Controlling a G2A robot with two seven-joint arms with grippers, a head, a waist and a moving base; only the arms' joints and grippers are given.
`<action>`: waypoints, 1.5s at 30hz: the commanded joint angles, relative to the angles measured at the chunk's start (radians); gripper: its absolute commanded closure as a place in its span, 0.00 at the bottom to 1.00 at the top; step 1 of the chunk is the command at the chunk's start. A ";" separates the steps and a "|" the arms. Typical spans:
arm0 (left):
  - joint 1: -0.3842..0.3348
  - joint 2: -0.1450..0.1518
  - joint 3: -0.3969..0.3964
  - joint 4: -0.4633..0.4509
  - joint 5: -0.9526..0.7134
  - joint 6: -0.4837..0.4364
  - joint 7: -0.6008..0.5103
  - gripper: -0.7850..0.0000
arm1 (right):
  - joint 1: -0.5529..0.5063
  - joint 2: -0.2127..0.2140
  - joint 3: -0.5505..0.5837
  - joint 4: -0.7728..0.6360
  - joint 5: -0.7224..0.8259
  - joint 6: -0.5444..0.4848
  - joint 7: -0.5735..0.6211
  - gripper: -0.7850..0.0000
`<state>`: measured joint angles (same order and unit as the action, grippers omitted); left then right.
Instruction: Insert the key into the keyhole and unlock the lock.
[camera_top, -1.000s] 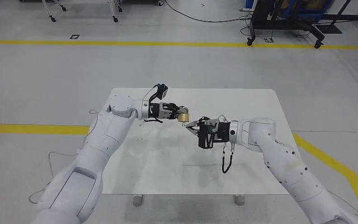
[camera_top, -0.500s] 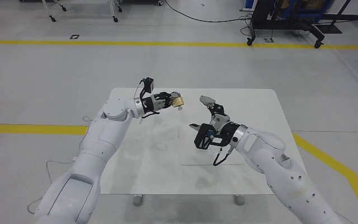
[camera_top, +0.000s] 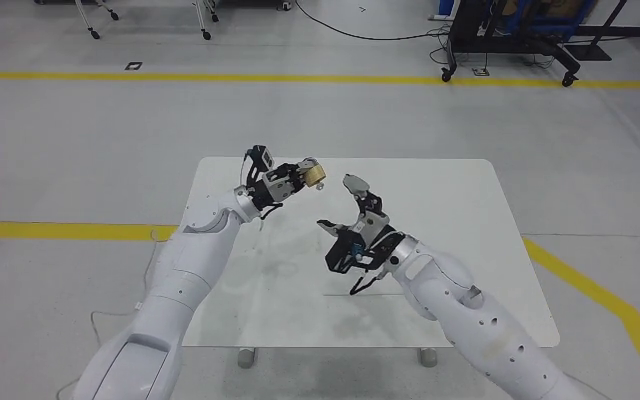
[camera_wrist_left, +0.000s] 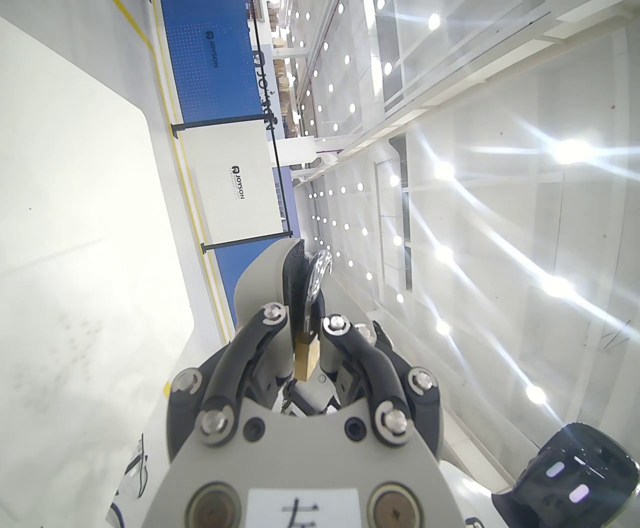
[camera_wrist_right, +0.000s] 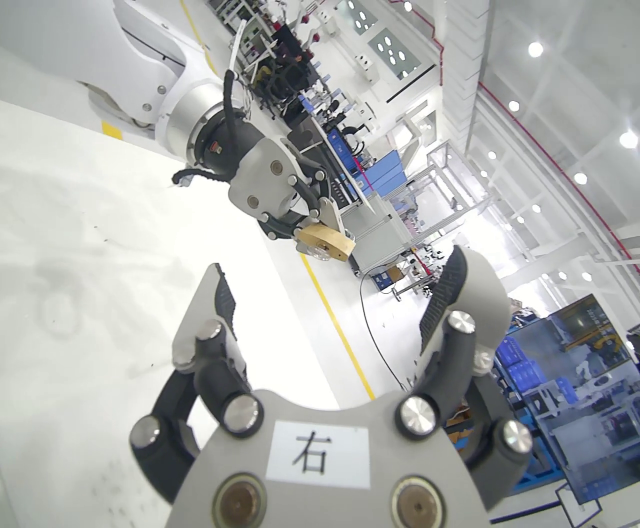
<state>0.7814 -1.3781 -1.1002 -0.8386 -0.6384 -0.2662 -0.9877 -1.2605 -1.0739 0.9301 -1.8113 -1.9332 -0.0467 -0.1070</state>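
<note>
White counter (camera_top: 450, 220), a slab with rounded corners, matt top, faint grey scuffs toward the middle; over its central part, nearest, the right hand (camera_top: 338, 205), released and carrying nothing; two grey plate fingers spread wide, black ribbed rubber pads (camera_wrist_right: 442, 285) facing each other, curved black links pinned by bright round bolts; a thin black cable (camera_top: 365, 283) loops down behind its wrist; just beyond it and apart, the left hand (camera_top: 298, 173) clenched on the lock (camera_top: 315, 175), held up off the counter near the far edge; lock is a small brass padlock, blocky body, smooth yellow metal faces; its flat end is turned toward the right hand and shows a round silvery disc (camera_wrist_right: 322, 251); the chromed shackle (camera_wrist_left: 318, 267), curved and glossy, is pinched between the left fingertips, body sticking out free of them; farther off, pale glossy floor (camera_top: 300, 120) crossed by a straight yellow line (camera_top: 300, 77).
</note>
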 joint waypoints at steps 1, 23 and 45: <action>0.002 -0.001 0.000 -0.002 -0.002 0.003 0.001 1.00 | 0.014 -0.011 -0.033 0.025 -0.020 0.029 0.004 0.57; -0.004 -0.006 0.012 -0.010 0.033 0.011 -0.005 1.00 | 0.077 -0.070 -0.072 0.118 -0.077 0.079 0.109 1.00; -0.009 0.004 0.020 -0.055 0.182 -0.036 0.041 1.00 | 0.015 -0.086 0.078 0.153 0.364 -0.082 -0.059 0.41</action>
<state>0.7712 -1.3752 -1.0804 -0.8910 -0.4631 -0.3011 -0.9521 -1.2427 -1.1608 1.0042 -1.6531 -1.5556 -0.1208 -0.1620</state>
